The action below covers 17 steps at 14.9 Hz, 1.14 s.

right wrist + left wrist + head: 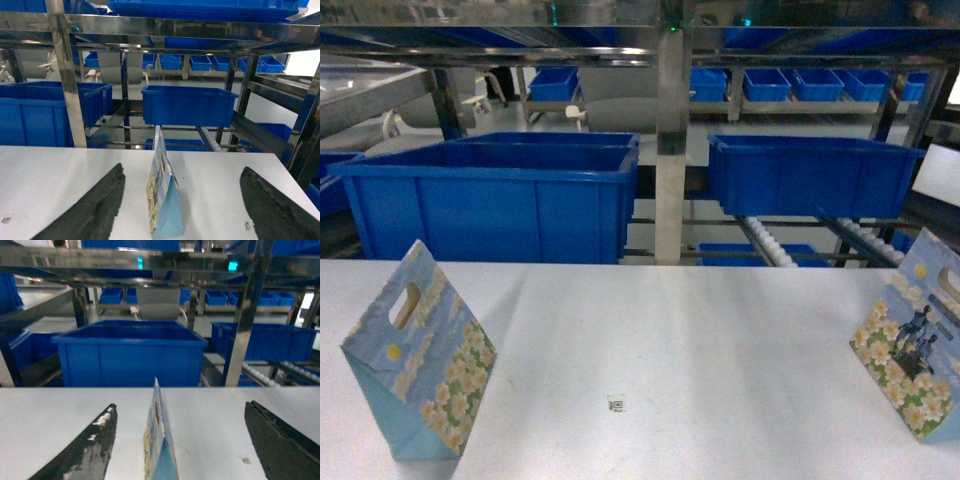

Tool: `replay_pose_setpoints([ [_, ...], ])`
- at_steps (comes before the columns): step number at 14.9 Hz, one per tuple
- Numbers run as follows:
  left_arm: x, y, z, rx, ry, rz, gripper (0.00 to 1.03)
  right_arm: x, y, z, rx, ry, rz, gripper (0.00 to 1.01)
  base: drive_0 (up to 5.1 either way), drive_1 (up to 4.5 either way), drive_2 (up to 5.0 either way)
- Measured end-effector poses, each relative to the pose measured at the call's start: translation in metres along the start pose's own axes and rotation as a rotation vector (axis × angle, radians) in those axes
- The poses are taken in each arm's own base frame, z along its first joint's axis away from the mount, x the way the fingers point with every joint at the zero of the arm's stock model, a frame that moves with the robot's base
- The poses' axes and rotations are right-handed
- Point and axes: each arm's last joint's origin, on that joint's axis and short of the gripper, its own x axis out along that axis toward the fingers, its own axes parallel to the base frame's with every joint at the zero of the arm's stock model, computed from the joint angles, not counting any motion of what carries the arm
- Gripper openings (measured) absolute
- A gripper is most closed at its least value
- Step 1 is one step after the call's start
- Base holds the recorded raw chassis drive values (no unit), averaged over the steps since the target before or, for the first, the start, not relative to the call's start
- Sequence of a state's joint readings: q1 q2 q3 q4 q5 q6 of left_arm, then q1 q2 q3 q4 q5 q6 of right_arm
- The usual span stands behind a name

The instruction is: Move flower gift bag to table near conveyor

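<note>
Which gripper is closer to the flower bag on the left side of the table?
Left. The left gripper is open, straddling the left flower bag edge-on. The right gripper straddles the other bag at the table's right side.

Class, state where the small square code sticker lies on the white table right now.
In the head view the code sticker lies on the table near its front middle, between the left flower bag and the right flower bag.
</note>
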<state>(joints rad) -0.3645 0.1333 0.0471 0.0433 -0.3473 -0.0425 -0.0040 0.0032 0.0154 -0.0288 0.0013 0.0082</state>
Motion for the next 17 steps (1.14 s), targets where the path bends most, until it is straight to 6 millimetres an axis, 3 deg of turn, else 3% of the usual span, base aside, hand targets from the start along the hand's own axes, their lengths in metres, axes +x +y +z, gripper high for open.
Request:
replay_pose_setpoints([
  [5,-0.002,0.018,-0.005,0.012,-0.044,0.008,0.12,0.000,0.000,0.002,-0.005,-0.021,0.005,0.08,0.0,0.00,0.0],
  [6,-0.002,0.026,-0.005,0.010,-0.039,0.020,0.01,0.000,0.000,0.002,-0.007,-0.021,0.006,0.02,0.0,0.00,0.0],
  [12,-0.002,0.027,-0.005,0.014,-0.042,0.014,0.02,0.000,0.000,0.002,-0.010,-0.021,0.005,0.02,0.0,0.00,0.0],
  [13,-0.002,0.027,-0.005,0.013,-0.042,0.014,0.09,0.000,0.000,0.002,-0.009,-0.021,0.005,0.15,0.0,0.00,0.0],
  [17,-0.002,0.027,-0.005,0.013,-0.042,0.014,0.62,0.000,0.000,0.002,-0.009,-0.021,0.005,0.68,0.0,0.00,0.0],
])
